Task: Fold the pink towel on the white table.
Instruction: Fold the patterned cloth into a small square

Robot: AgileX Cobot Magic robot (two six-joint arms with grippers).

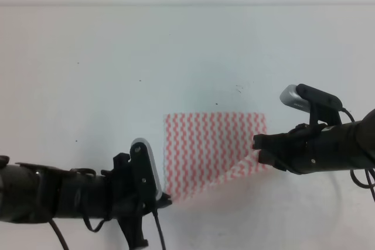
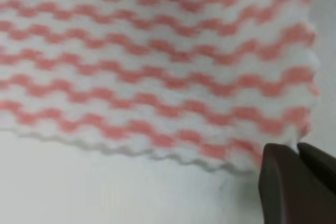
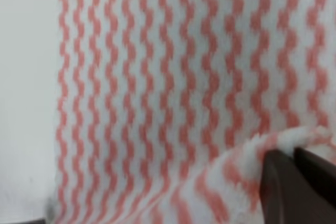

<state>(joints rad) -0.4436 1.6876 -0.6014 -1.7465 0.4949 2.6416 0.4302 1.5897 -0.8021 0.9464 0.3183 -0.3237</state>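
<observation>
Scene: seen from above, a white desk (image 1: 187,57) fills the view, with two dark robot arms reaching in from 8 o'clock and 3 o'clock.
Towel: the pink towel (image 1: 205,144), wavy pink and white stripes, lies a little below and right of the desk's middle. Its far edge lies flat at 12 o'clock; its near edge slants, with the corner at 4 o'clock raised.
Left pincer: the left pincer (image 1: 163,201) sits at the towel's 7 o'clock corner. In its wrist view the dark fingers (image 2: 294,182) look nearly closed right at the cloth's edge, but whether cloth lies between them I cannot tell.
Right pincer: the right pincer (image 1: 261,150) is clenched on the towel's 4 o'clock corner; its wrist view shows cloth bunched and lifted over the fingertips (image 3: 299,182).
Step in hand: by my judgement, the first fold, with the near corners being taken up; no fold is yet laid.
Next move: likely both near corners need carrying together toward 12 o'clock, kept level so the edges meet, then set down on the far edge.
Risk: if the left side has no grip, the fold would go down skewed.
</observation>
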